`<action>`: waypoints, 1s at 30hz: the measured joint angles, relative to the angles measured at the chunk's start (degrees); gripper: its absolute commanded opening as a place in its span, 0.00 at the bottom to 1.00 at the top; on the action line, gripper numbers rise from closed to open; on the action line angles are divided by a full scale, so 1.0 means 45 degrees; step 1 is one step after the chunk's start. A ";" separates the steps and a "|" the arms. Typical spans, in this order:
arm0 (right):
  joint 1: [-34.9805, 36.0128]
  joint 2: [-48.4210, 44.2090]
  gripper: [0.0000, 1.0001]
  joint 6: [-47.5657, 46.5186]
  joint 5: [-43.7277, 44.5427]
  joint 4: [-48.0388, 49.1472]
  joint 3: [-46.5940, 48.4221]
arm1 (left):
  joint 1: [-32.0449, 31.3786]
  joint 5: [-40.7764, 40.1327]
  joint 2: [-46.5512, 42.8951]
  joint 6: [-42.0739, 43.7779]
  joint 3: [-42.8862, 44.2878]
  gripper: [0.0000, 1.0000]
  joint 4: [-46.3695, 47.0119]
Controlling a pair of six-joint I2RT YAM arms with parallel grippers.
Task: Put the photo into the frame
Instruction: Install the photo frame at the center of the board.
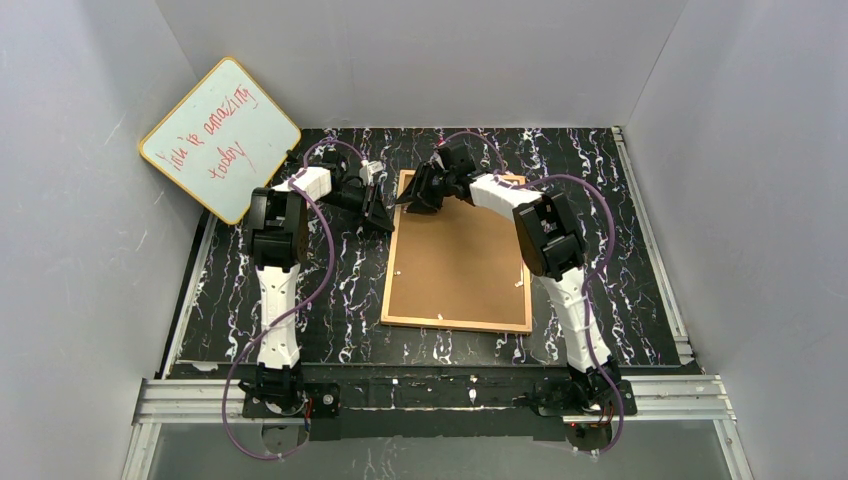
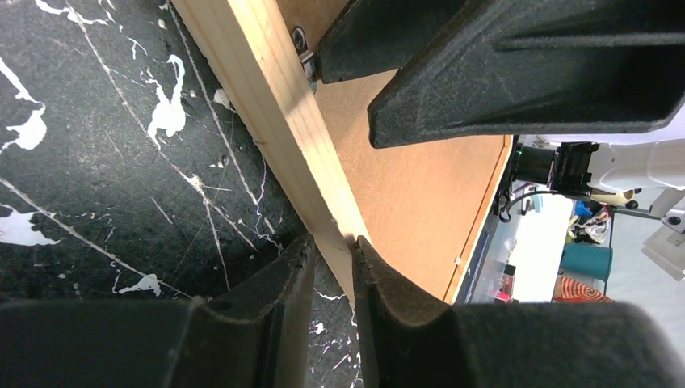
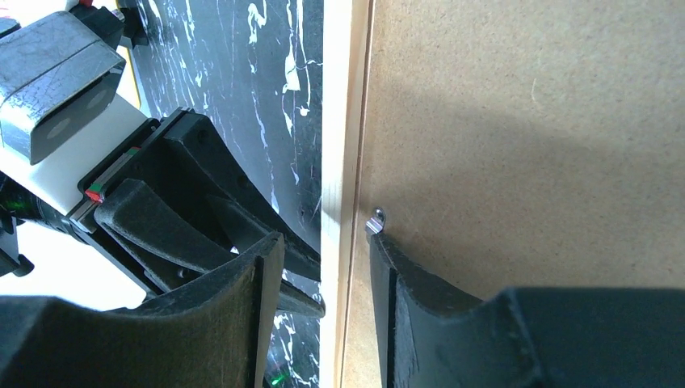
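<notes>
1. Light-wood rails mark the frame (image 1: 390, 272), which lies flat and back-up on the black marbled table (image 1: 330, 300). Its brown backing board (image 1: 460, 250) faces upward.
2. Its long axis runs from the two claws back toward the arm bases. The short far end lies just beyond the right claw.
3. The left claw (image 2: 331, 250) sits at the frame's left long rail, close to the far corner. Its jaws stand only a slim gap apart, and the rail is pinched between the two fingertips.
4. The right claw (image 3: 323, 250) straddles that same rail just beside the left claw. Its jaws are about half apart and grip nothing.
5. The right claw's outer finger (image 3: 250, 291) hangs over the table, apart from the rail. Its inner fingertip (image 3: 388, 267) stands over the backing board, with the tip at a small metal tab (image 3: 376, 218).
</notes>
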 measured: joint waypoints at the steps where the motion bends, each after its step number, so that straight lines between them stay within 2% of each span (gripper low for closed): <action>1: -0.0015 0.0044 0.52 0.0034 -0.0058 -0.0029 0.0053 | 0.0005 0.0000 0.0000 -0.0015 -0.0005 0.21 -0.0005; 14: -0.0044 0.0204 0.48 0.0719 -0.0005 -0.0243 0.0257 | 0.0000 0.0010 0.0000 -0.0010 -0.0078 0.21 0.0078; 30: 0.0267 -0.0238 0.47 0.3599 0.1486 0.1039 -0.0947 | 0.0039 0.0219 -0.0078 0.0131 -0.0427 0.20 0.0389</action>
